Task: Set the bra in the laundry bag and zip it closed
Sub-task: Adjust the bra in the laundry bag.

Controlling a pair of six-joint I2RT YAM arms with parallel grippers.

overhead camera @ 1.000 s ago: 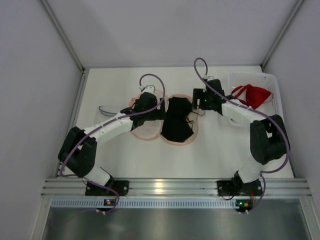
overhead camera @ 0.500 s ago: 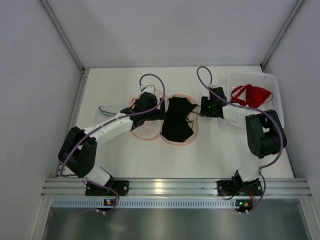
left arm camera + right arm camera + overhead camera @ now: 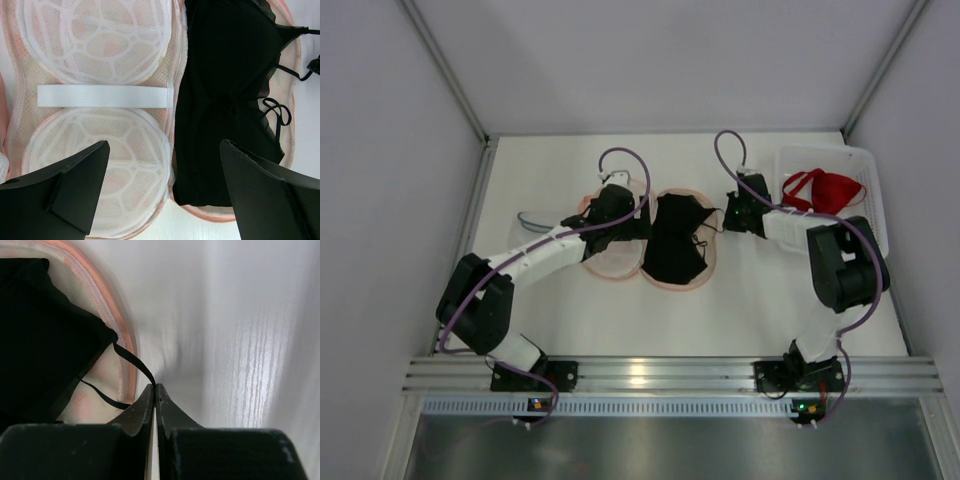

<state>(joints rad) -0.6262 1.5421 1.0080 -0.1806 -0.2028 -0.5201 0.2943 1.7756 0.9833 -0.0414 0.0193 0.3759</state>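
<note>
One black bra (image 3: 678,240) lying on the right half of the open laundry bag (image 3: 100,45), near the tabletop's middle. Thin strap (image 3: 132,361) pinched in the clenched right gripper (image 3: 155,386). Left gripper (image 3: 162,145) spread wide above, holding nothing. Probably tucking in now. Next: lift strap over rim, drop inside.

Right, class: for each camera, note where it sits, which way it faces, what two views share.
Top external: above and behind, looking down; left arm, right arm show.
Left wrist: over the laundry bag, facing down; open left pincer frames it.
Right wrist: low, facing the bag's rim; shut right pincer pinches the strap.
Shared: black bra.
</note>
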